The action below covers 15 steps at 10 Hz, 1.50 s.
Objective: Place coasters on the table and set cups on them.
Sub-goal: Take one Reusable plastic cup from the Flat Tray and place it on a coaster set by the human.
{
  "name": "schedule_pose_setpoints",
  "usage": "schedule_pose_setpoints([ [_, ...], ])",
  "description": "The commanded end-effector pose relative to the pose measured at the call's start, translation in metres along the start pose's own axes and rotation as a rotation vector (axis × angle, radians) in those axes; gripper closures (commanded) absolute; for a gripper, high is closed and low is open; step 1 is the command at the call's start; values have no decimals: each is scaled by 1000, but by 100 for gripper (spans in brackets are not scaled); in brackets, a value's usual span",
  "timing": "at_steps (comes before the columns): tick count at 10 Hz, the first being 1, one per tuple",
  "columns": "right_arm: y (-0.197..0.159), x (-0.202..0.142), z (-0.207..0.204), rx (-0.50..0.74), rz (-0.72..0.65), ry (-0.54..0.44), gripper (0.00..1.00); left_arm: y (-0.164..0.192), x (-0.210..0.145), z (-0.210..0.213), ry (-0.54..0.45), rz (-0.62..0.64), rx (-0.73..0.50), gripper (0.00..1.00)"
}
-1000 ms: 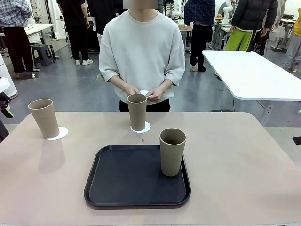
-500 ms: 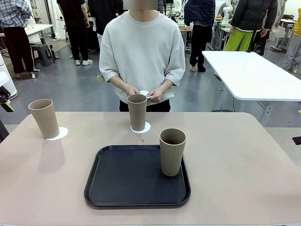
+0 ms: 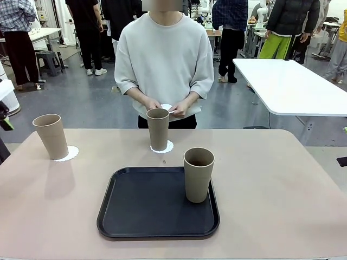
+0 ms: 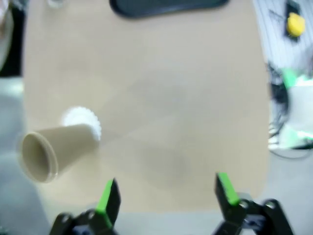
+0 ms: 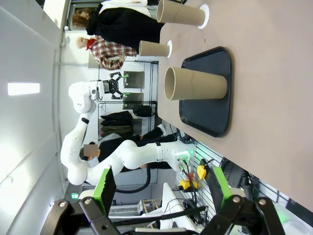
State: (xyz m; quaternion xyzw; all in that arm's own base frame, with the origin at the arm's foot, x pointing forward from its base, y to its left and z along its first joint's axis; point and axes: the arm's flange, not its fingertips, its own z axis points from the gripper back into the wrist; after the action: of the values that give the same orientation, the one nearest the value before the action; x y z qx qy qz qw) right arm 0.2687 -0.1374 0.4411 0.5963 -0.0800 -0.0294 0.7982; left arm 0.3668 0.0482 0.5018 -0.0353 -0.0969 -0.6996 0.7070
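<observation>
2 coasters lie on the table (image 3: 282, 184), each under an upright cup. The left coaster (image 3: 69, 154) carries the left cup (image 3: 50, 135) near the table's left edge. The middle coaster (image 3: 162, 147) carries the middle cup (image 3: 158, 129) near the far edge, just beyond the black tray (image 3: 146, 211). The 3rd cup (image 3: 198, 174) stands upright directly on the tray's right side.

At the far side, the person's hands (image 3: 179, 110) hold another white coaster (image 3: 166, 107) at waist height, just behind the middle cup's rim.

The left gripper (image 4: 166, 191) hangs above the table's edge near the left cup, its jaws spread wide with nothing between them. The right gripper (image 5: 161, 183) sits off the table's right side, facing across toward the tray, and its jaws also stand wide apart and empty.
</observation>
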Motion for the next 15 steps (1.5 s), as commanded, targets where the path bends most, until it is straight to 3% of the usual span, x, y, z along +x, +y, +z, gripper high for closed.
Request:
schedule_pose_setpoints([
  [1, 0, 0, 0, 9, 0, -4, 0, -15, 25, 4, 5, 416, -202, 0],
  [3, 0, 0, 0, 9, 0, -4, 0, -35, 41, 7, 92, 605, -465, 0],
  [4, 0, 0, 0, 9, 0, -4, 0, -35, 41, 9, 66, 649, -452, 0],
  [5, 0, 0, 0, 9, 0, -4, 0, -35, 44, 8, -20, 695, -402, 0],
  [6, 0, 0, 0, 9, 0, -4, 0, -41, 34, -4, 149, 547, -365, 0],
  [8, 0, 0, 0, 9, 0, -4, 0, -41, 34, -4, 149, 547, -365, 0],
  [9, 0, 0, 0, 9, 0, -4, 0, -44, 39, 0, 127, 608, -410, 0],
  [10, 0, 0, 0, 9, 0, -4, 0, -37, 27, 1, -27, 753, -401, 0],
  [12, 0, 0, 0, 9, 0, -4, 0, -27, -10, 13, -404, 798, -577, 0],
  [15, 0, 0, 0, 9, 0, -4, 0, -32, -89, -8, -738, 872, -678, 0],
])
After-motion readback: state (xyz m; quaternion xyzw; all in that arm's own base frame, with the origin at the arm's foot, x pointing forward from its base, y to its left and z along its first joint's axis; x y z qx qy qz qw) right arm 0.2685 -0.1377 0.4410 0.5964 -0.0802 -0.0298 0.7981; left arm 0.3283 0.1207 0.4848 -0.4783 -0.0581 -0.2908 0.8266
